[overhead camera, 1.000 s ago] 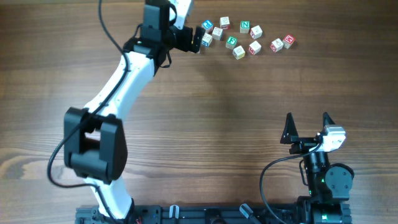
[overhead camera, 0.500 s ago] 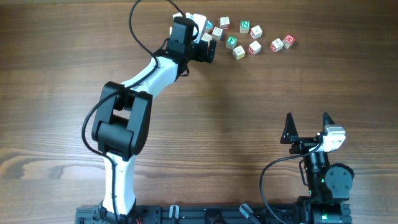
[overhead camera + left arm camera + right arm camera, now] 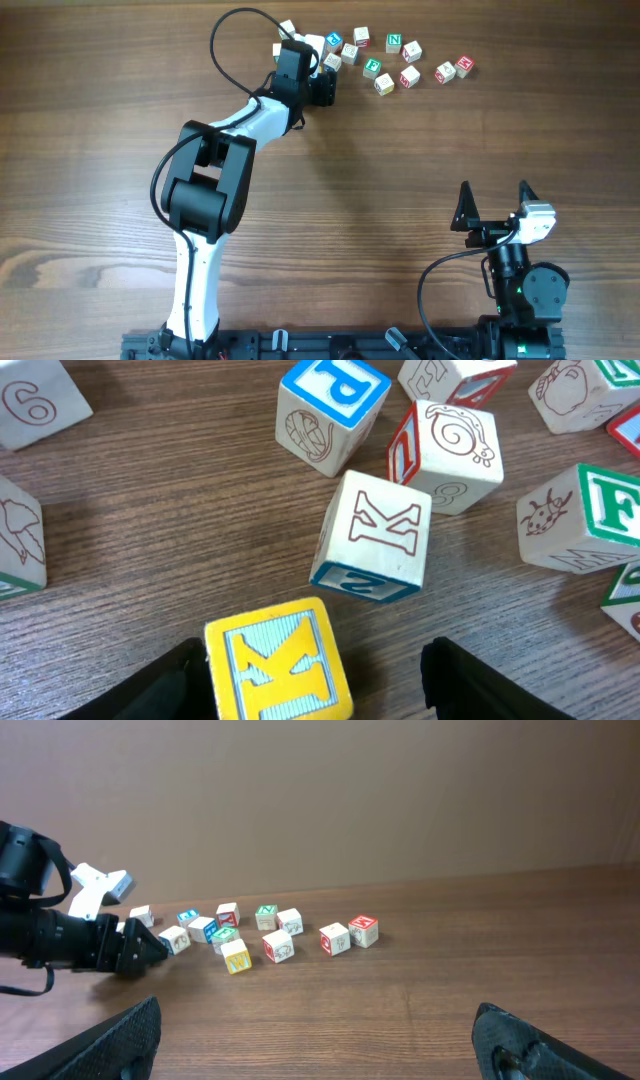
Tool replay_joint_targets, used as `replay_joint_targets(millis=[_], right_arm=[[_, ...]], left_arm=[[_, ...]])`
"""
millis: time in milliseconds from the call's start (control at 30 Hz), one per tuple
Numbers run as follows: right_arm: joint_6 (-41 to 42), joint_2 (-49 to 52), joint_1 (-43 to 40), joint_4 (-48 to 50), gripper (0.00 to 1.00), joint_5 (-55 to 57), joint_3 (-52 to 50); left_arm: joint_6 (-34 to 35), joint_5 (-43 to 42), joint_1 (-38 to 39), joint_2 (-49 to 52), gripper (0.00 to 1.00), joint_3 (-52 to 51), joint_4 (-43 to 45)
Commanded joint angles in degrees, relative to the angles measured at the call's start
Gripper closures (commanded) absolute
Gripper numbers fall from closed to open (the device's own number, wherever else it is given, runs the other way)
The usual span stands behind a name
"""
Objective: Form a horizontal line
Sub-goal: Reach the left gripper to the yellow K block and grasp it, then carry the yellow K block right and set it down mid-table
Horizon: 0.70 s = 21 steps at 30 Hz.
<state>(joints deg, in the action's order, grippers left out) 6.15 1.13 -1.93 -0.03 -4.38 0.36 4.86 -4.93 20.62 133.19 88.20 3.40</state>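
The small wooden cubes lie scattered at 12 to 1 o'clock of the bench [image 3: 400,200] in the overhead view, and no row is formed yet. The left tool [image 3: 312,660] is low among them. Its fingers [image 3: 165,680] stand apart with the yellow K cube [image 3: 278,660] between them. The cube is against or just beside the finger at 9 o'clock, and a clear gap remains to the finger at 3 o'clock. So this tool is released and not clenched on the cube. The right tool [image 3: 495,190] is spread wide and empty at 5 o'clock of the bench, well apart from the cubes.

Seen from the yellow K cube in the left wrist view, the white K cube [image 3: 375,535] sits near at 1 o'clock, turned a little and not touching it. The green F cube [image 3: 590,515] is farther off at 2 o'clock. The blue P cube [image 3: 333,405] lies at 12 o'clock.

I judge these cubes to be light, stiff and not fragile. Their painted faces look smooth, so a pinch near an edge or corner could let a cube twist or slip out. The best hold is on two opposite flat side faces, at their middle. The yellow K cube stands slightly turned to the fingers, so it may rotate or slide before it is held firmly.
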Motion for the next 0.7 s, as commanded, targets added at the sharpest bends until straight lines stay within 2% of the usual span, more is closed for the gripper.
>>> replay_joint_targets(millis=[0,33,100,200,333,467,533,667], right_arm=[[0.0,-0.3,-0.2,0.1,0.0,0.8,-0.1],[0.0,-0.3,-0.2,0.1,0.0,0.8,-0.1],[0.0,-0.3,-0.2,0.1,0.0,0.8,-0.1],[0.0,-0.3,-0.2,0.1,0.0,0.8,-0.1],[0.0,-0.3,-0.2,0.1,0.0,0.8,-0.1],[0.0,-0.3,-0.2,0.1,0.0,0.8,-0.1],[0.0,-0.3,-0.2,0.1,0.0,0.8,-0.1],[0.0,-0.3,-0.2,0.1,0.0,0.8,-0.1]], left_arm=[[0.2,2.8,-0.3,0.9,0.37,0.7,-0.3],[0.2,3.5,-0.3,1.0,0.44,0.7,-0.3],[0.3,3.5,-0.3,1.0,0.49,0.7,-0.3],[0.3,3.5,-0.3,1.0,0.72,0.7,0.8],[0.3,3.5,0.7,-1.7,0.76,0.7,0.2],[0.9,3.5,2.8,-7.0,0.76,0.7,-8.1],[6.7,3.4,4.6,-10.5,0.79,0.7,-14.2],[17.1,3.3,10.2,-14.1,0.8,0.7,-27.4]])
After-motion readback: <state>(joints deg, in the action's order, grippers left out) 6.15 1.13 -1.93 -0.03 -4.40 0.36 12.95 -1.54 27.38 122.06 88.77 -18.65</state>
